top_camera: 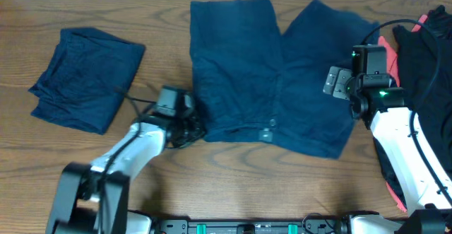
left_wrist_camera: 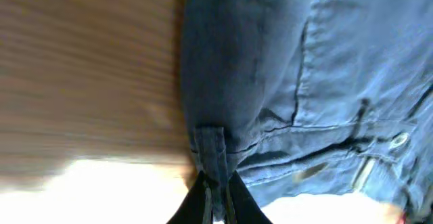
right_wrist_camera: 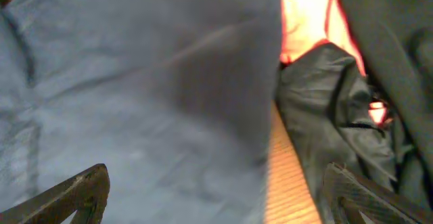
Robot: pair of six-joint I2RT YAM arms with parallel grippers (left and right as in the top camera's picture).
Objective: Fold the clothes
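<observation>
At desk [top_camera: 233, 184] centre, soft navy-blue fabric shorts [top_camera: 272, 78] lie spread.
Limp cloth: my left pincer [left_wrist_camera: 215, 193] pinches the near-left waistband corner; right pincer [right_wrist_camera: 216, 187] gapes.

A brown wooden table [top_camera: 247, 184] with a plain grain. Its bare wood spreads wide to the left of the left fingers [left_wrist_camera: 196, 204], with a bright glare patch [left_wrist_camera: 101, 183] close beside them. Between the right fingers [right_wrist_camera: 81, 193], nearer the right-hand one, only a narrow strip of wood [right_wrist_camera: 287, 183] shows.

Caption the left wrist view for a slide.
Left end effector shut on the waistband corner of the navy shorts, lying on the wooden table.
</observation>
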